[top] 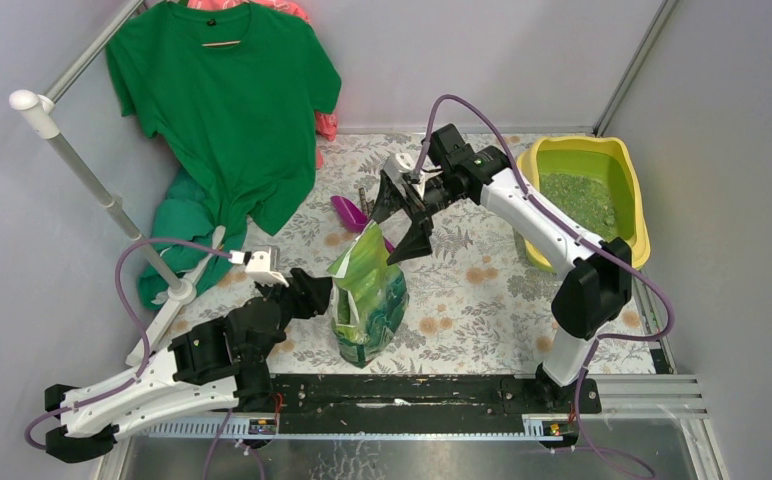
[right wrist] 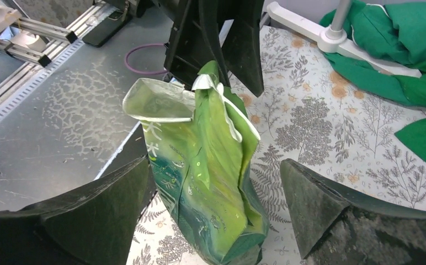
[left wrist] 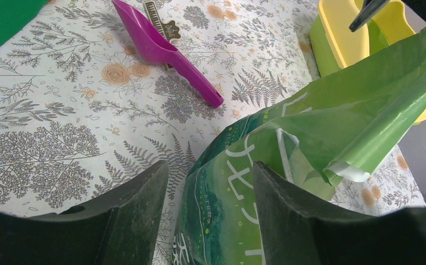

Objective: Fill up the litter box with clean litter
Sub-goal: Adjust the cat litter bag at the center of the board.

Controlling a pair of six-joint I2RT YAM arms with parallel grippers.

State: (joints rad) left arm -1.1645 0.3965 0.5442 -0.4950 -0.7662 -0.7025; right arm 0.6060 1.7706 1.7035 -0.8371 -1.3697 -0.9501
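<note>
bag [right wrist: 200, 182] inside wide-spread right tool [right wrist: 215, 164]

- The litter box [top: 640, 210], at the upper right of the overhead frame, was yellow with a green-tinted inside.
- The clean litter [top: 577, 200] in it showed as grainy pale green.
- The bag [top: 370, 295], at centre, was glossy green, darker toward its base, with white lettering.
- The scoop [left wrist: 164, 49] was bright purple.
- The tablecloth [top: 472, 290] carried grey ferns and tan flowers on white.
- The T-shirt [top: 227, 110], at the upper left, was plain green.
- The left gripper [left wrist: 209, 165] and right gripper [right wrist: 213, 165] had black fingers.
</note>
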